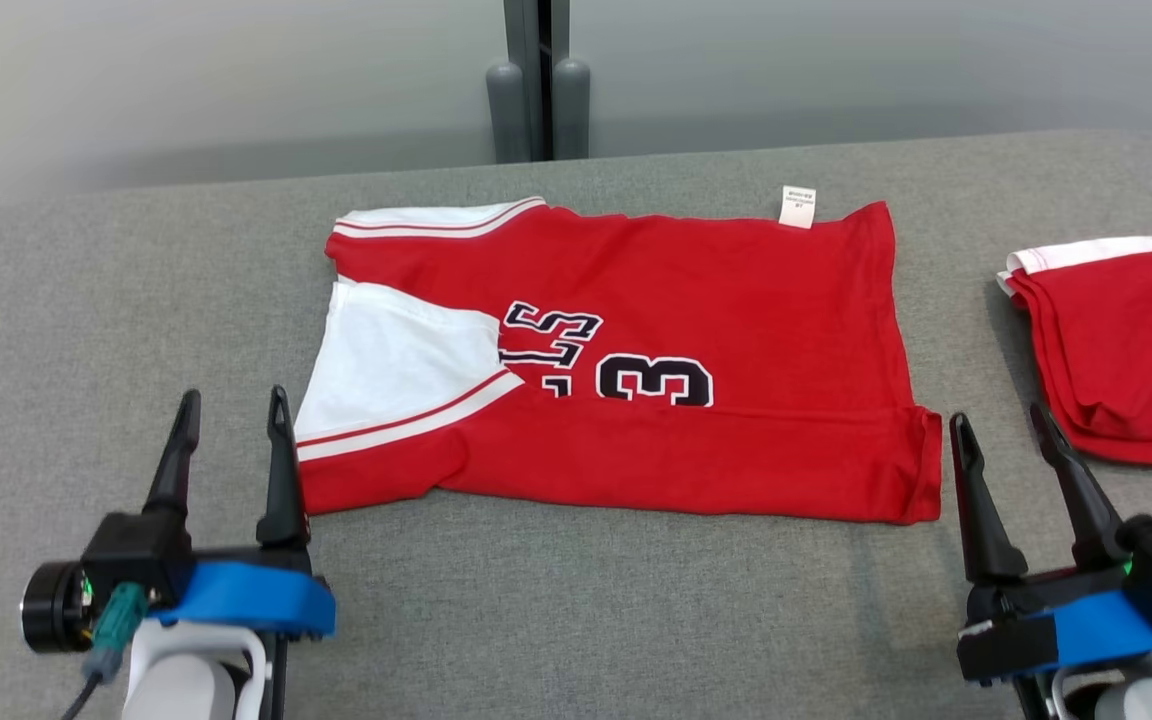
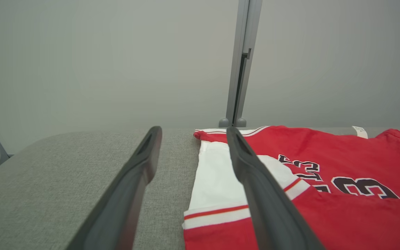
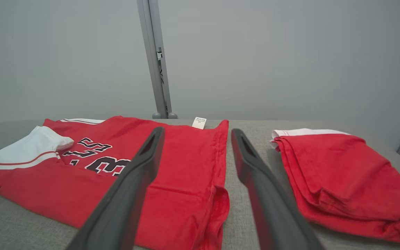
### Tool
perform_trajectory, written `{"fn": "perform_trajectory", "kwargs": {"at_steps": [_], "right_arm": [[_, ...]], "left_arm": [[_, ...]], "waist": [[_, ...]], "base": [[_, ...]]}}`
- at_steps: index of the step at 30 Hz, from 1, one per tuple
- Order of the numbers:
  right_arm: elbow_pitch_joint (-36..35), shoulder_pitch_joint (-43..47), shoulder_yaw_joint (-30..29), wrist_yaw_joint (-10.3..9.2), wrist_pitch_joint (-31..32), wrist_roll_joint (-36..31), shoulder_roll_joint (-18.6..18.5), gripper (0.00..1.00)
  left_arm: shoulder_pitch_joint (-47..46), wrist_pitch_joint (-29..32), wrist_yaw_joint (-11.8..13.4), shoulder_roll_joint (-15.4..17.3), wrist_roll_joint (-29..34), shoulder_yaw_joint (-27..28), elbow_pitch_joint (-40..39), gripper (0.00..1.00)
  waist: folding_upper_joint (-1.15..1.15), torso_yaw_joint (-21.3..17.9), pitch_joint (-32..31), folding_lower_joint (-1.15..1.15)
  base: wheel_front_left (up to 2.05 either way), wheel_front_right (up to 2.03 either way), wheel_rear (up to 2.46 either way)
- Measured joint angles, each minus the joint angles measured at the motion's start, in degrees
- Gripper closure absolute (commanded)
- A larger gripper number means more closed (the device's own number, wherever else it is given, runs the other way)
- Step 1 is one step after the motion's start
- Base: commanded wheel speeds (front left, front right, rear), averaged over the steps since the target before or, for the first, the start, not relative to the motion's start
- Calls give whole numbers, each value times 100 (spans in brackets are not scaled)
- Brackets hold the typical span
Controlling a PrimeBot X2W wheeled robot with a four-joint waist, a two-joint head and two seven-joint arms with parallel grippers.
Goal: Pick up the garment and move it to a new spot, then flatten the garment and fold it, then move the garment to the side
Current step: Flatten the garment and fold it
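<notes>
The garment (image 1: 696, 340) is a red jersey with white sleeves and black numbers, lying flat and folded lengthwise on the grey table (image 1: 556, 610). It also lies ahead in the left wrist view as the jersey (image 2: 339, 163) and in the right wrist view as the jersey (image 3: 182, 152). My left gripper (image 1: 233, 405) stands open just off the jersey's near left corner, nothing between its fingers (image 2: 144, 163). Beside the near right corner, my right gripper (image 1: 1001, 420) is open and empty too, its fingers (image 3: 245, 156) above the table just past the hem edge.
A second folded red garment (image 1: 1126, 350) with a white band lies at the table's right edge, seen as the red pile (image 3: 339, 170) in the right wrist view. A grey post (image 1: 536, 80) stands behind the table against a pale wall.
</notes>
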Motion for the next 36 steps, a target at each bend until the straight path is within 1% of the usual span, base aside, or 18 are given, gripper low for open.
{"fn": "perform_trajectory", "kwargs": {"at_steps": [4,9,14,17,21,24,28,32,34,36], "right_arm": [[-400,338,-71,0,161,-86,131,0],[-693,505,-104,0,327,-121,203,0],[-794,531,-101,0,438,-136,238,0],[-750,524,-101,0,519,-136,241,0],[-383,399,-87,0,573,-119,226,0],[107,257,-79,0,588,-78,200,0],[848,-63,-165,0,586,-9,153,0],[1443,-386,-143,0,633,44,134,0],[1690,-536,-78,0,658,100,122,0],[1902,-671,-19,0,690,135,101,0]], "left_arm": [[396,52,114,30,27,-16,-397,0],[582,200,190,63,36,-53,-688,0],[606,313,216,102,45,-88,-799,0],[558,438,192,109,57,-136,-733,0],[360,682,25,84,-69,-272,-259,0],[180,811,-115,55,-222,-289,237,0],[-103,991,-185,29,-348,-288,860,0],[-350,1225,-389,-51,-622,-268,1254,0],[-436,1348,-448,-74,-716,-265,1373,0],[-530,1493,-563,-75,-848,-265,1463,0]], "waist": [[0,-24,-104,0],[0,-34,-145,0],[0,-37,-111,0],[-1,-36,-25,0],[0,-35,144,1],[0,-37,282,1],[0,-36,460,1],[0,-1,568,1],[0,19,595,1],[0,32,611,1]], "base": [[0,0,0],[0,0,0],[0,0,0],[0,0,0],[0,0,0],[0,0,0],[0,0,0],[0,0,0],[0,0,0],[0,0,0]]}}
